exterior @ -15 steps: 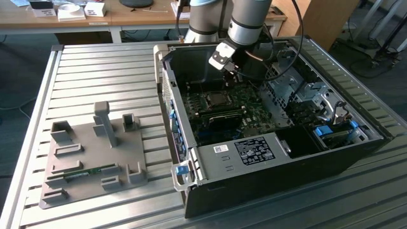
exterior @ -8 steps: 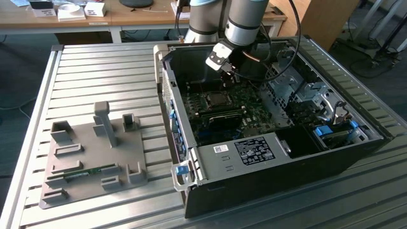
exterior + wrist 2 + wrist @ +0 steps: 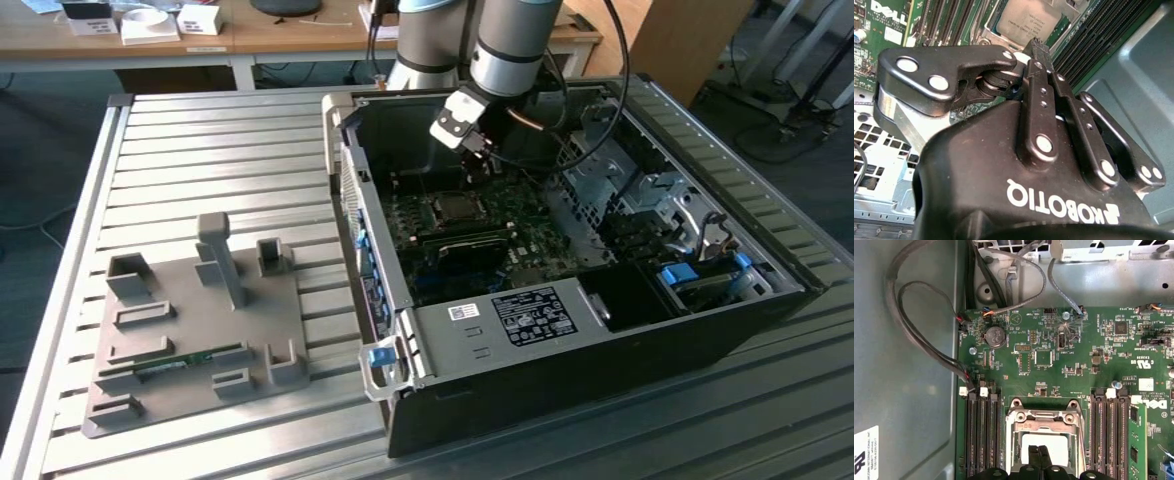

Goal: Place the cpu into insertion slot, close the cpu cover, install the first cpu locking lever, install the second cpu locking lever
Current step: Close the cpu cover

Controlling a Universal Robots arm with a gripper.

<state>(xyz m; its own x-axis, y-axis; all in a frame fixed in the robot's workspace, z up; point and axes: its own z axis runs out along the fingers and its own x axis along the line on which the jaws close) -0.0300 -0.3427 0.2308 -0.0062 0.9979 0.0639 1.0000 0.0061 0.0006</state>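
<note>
Chip (image 3: 1061, 450) sits in socket (image 3: 430, 200), cover (image 3: 1046, 416) seems down over socket (levers: cannot tell). My gripper (image 3: 1040, 454) just above socket, fingers (image 3: 1034, 458) pinched together, holding nothing. Step in hand, I judge: first lever; calls for fine, steady push.

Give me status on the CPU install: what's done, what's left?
Done: the cpu is seated, with the cpu cover lying flat around it. In hand: nothing visible; the gripper is right over the cpu, fingers shut. Left: both locking levers, whose state I cannot make out from these views.
</note>
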